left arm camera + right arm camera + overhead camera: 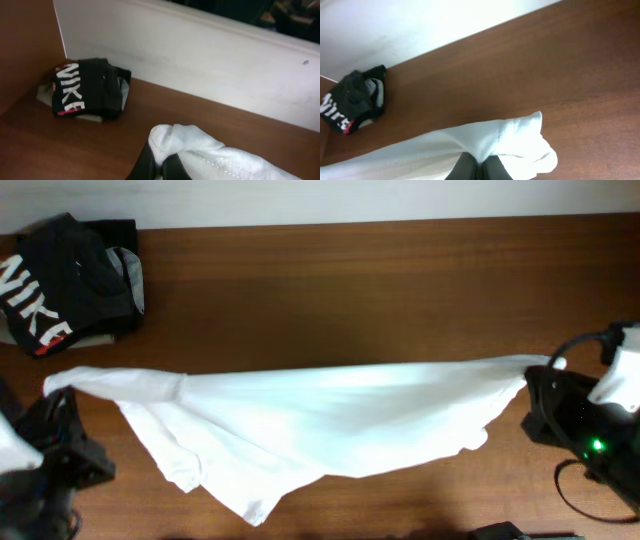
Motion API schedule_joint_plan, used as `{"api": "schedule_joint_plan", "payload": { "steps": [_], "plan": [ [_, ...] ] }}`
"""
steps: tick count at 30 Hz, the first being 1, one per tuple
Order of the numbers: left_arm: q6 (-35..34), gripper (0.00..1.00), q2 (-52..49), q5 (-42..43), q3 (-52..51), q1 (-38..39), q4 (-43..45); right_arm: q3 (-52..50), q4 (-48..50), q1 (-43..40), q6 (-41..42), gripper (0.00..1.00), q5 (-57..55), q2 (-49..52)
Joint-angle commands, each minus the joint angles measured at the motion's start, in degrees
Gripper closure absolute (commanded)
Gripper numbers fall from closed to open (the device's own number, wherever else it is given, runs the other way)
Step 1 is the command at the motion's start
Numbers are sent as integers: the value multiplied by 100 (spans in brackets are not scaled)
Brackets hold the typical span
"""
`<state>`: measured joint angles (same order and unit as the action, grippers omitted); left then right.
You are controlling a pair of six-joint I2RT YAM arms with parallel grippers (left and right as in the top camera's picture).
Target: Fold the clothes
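A white shirt (320, 415) is best folded with even tension held, both ends being carried over together so no creases are trapped. It is stretched in the air above the table (330, 290), one end pinched by the left gripper (58, 392), the other by the right gripper (535, 378). A black folded garment (70, 280) is seen well apart, back left.

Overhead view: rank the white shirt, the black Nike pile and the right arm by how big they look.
1. The shirt, largest by far.
2 and 3. Nike pile and right arm look about alike; the arm runs off frame and may sit nearer the camera, so I won't rank them.
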<state>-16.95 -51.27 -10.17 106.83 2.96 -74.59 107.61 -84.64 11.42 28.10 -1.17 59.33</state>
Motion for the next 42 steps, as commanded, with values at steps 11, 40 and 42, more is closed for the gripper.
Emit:
{"api": "schedule_joint_plan", "payload": {
  "steps": [11, 40, 42],
  "plan": [
    [-17, 100, -4865, -361, -223, -11, 2166, 59, 1447, -745, 107, 74, -1211, 4157],
    [-321, 1, -3167, 892, -190, 39, -1886, -520, -413, 323, 396, 1, -66, 3259],
    [-343, 1, -2865, 894, -229, 39, -2181, -564, -407, 308, 398, 1, -68, 3259]
  ]
}}
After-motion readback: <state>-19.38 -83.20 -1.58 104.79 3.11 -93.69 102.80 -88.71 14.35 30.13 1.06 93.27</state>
